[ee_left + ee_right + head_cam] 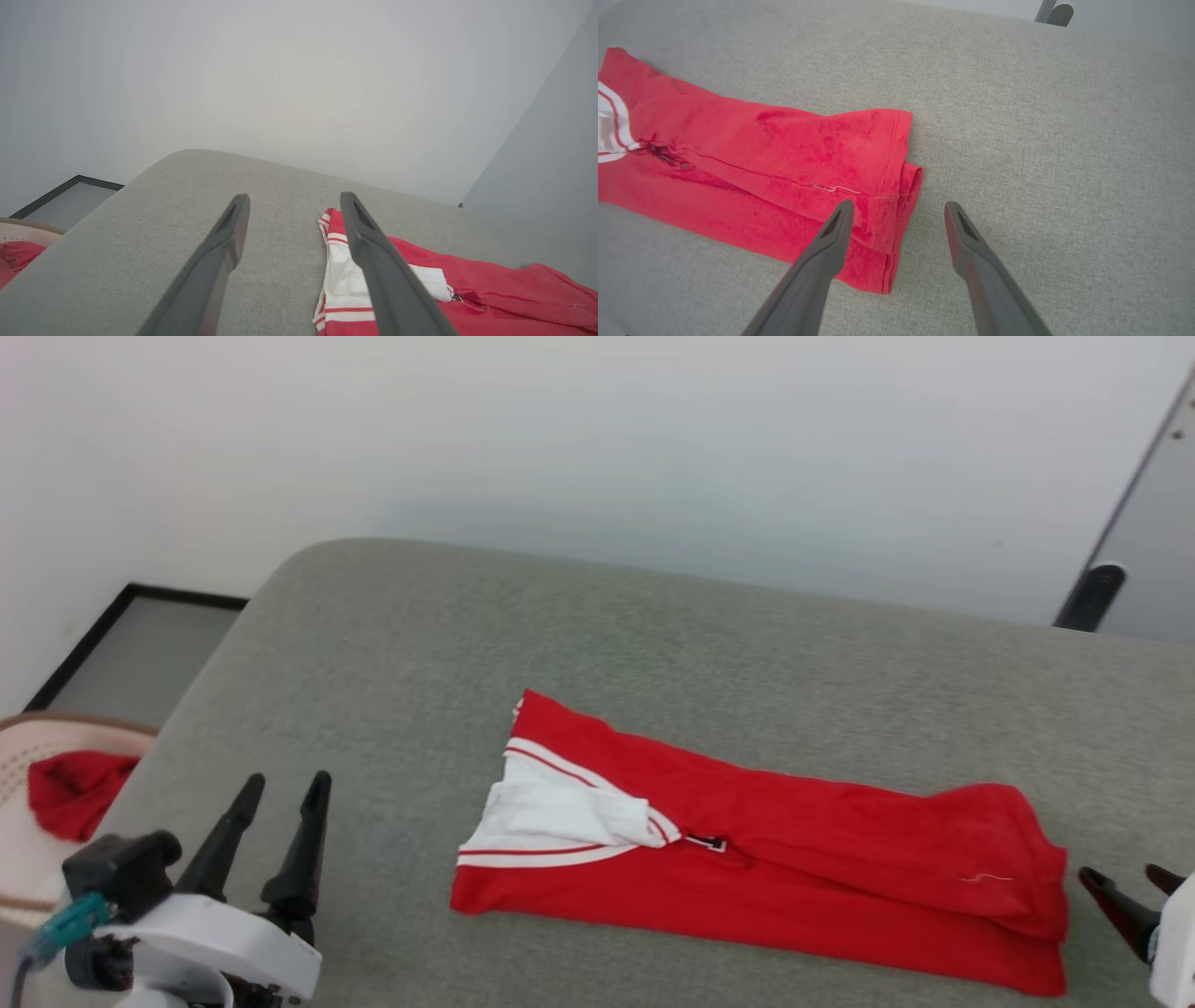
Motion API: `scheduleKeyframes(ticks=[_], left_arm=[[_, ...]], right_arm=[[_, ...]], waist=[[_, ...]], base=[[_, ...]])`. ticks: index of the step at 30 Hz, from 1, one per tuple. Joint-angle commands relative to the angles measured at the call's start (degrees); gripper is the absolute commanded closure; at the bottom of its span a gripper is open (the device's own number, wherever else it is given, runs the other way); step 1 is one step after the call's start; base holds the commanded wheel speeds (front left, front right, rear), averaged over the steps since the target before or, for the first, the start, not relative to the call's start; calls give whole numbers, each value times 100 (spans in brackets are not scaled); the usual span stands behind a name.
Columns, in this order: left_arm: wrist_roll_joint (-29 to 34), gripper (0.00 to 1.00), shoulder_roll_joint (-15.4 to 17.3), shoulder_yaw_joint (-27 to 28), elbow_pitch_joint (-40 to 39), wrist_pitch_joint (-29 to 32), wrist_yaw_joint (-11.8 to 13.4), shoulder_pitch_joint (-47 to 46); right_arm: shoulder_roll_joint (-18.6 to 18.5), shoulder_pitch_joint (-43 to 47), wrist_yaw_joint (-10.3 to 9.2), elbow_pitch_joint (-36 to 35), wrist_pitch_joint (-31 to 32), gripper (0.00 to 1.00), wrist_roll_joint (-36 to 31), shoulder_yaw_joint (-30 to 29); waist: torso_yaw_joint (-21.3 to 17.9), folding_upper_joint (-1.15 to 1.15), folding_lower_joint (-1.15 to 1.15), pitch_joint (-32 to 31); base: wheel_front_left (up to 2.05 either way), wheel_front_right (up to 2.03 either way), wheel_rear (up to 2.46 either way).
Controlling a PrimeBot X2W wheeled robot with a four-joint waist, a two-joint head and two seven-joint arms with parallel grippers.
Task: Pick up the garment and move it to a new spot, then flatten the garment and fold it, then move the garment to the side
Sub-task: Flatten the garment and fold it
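At the far left of the head view, note a pale woven basket (23, 845), cut off by the frame edge. A red cloth (75, 789) lies in it, too bunched for you to identify. Beyond it shows a dark-framed panel (140, 658), its near corner hidden by the grey padded surface (392, 635).

The left gripper (288, 780) hovers over the left end of that surface. Its fingers are spread apart and hold nothing, and its housing is cut off at the bottom edge. In the left wrist view, one finger of the left gripper (294, 198) hides part of the white sleeve end.

The garment (794, 840) lies folded into a long band across the middle and right of the surface. The striped white sleeve end is at its left and the hem at its right. A small dark mark beside the sleeve is too small to read. In the right wrist view, the garment (761, 154) is cut off at the left, and a loose white thread (840, 189) lies on its seam.

The right gripper (1120, 873) sits just beside the hem end, its body cut off by the frame. In its own view, the right gripper (900, 205) is spread and empty, with one finger over the hem corner. That finger does not touch the cloth.
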Motion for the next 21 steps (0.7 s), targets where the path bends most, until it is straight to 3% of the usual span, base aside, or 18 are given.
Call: scheduleKeyframes(ticks=[1, 5, 12, 21], left_arm=[[173, 0, -122, 173, -10, -17, -44, 91], [685, 0, -633, 734, 32, -9, -140, 345], [1371, 0, -1450, 1504, 206, -11, -659, 469], [2200, 0, -2244, 2226, 433, -10, -1046, 330]], right_arm=[[-38, -70, -7, 40, 75, 0, -45, -43], [-86, -242, -7, 255, 424, 0, -40, -138], [-181, -564, -7, 678, 1009, 0, -103, -221], [-106, -913, -7, 1243, 1573, 0, -76, -242]], waist=[[168, 0, 0, 94], [374, 0, 0, 249], [694, 0, 0, 602], [952, 0, 0, 942]], base=[[0, 0, 0], [0, 0, 0], [0, 0, 0], [0, 0, 0]])
